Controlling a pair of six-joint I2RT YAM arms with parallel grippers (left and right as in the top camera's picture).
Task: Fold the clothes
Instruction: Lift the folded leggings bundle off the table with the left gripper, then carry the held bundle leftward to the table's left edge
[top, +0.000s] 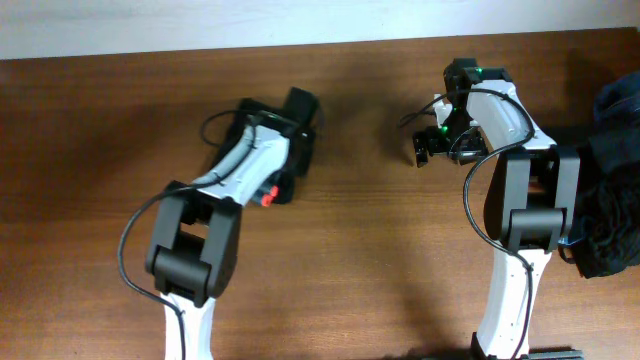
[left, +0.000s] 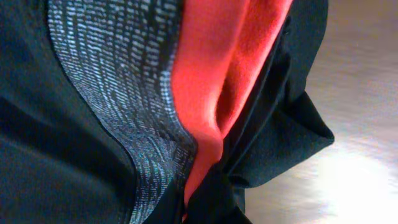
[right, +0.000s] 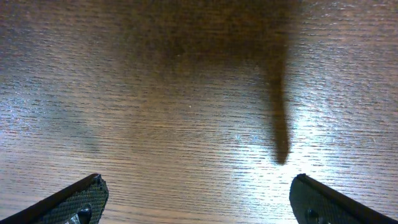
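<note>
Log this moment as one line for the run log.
left gripper shut on pants, bunched, red edge showing | right gripper open, empty, above table | garment heap beside right arm | fold not done

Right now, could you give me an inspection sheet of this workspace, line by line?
Surface: wooden table.
Job's things: black pants, grey waistband, red inner edge, bunched at the left gripper.
Clutter: heap of dark garments at the table's right edge.
Grippers: left gripper shut on the pants; right gripper open above bare wood.
Cables: black cable loops beside each arm.
Surroundings: pale strip beyond the far edge.
</note>
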